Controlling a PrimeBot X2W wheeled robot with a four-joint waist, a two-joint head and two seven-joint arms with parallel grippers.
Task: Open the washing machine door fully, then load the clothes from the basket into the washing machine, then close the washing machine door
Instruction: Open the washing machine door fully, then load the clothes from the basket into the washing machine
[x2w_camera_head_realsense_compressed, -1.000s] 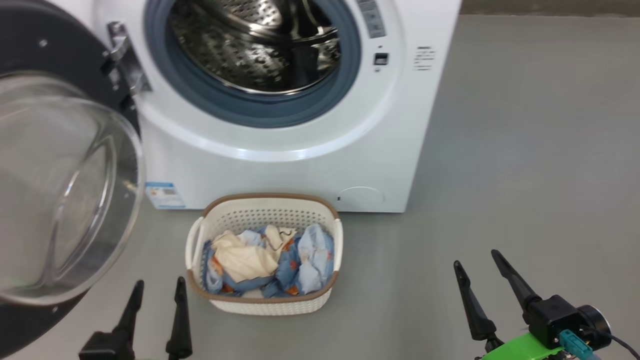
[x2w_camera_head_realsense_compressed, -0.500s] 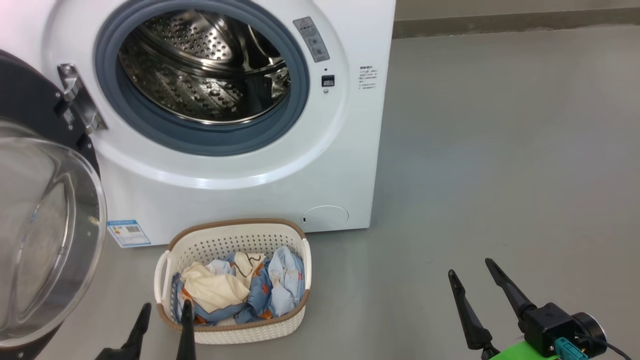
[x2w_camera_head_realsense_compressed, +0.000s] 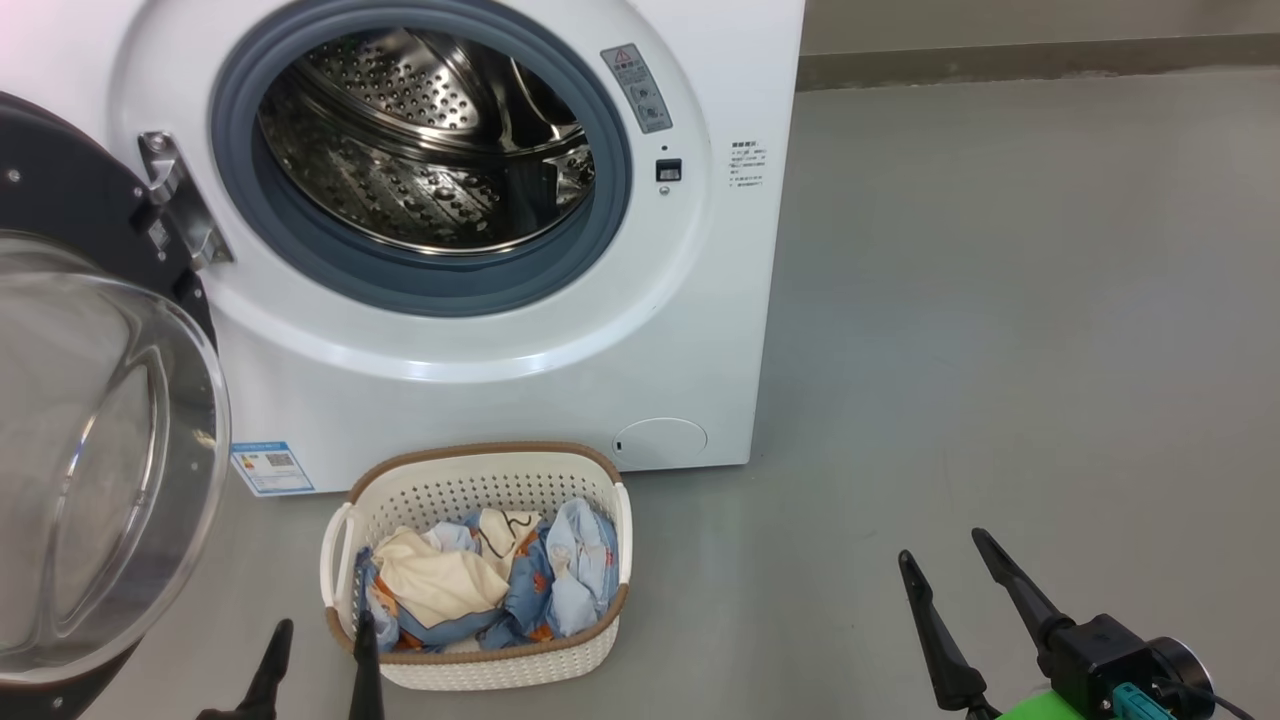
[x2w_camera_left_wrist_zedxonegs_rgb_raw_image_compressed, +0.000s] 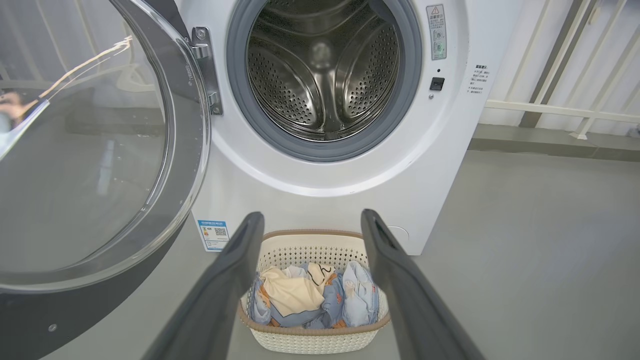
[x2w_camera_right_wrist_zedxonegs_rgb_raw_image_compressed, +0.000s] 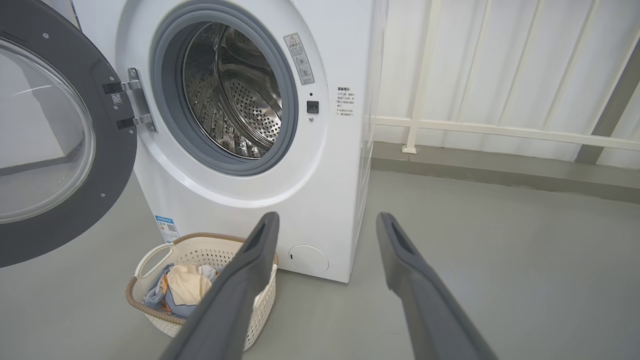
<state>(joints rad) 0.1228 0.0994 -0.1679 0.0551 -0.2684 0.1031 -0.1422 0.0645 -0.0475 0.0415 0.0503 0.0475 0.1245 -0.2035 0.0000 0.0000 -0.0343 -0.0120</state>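
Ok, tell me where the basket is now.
Head view, lower left of centre: the basket sits on the floor before the washing machine, right of its open door.

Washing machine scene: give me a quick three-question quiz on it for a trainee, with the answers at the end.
1. True or false: the washing machine door stands open.
2. Where are the clothes? A, in the drum; B, in the basket; C, on the floor.
3. Which is nearer the basket, the left gripper or the right gripper?
Key: 1 true; 2 B; 3 the left gripper.
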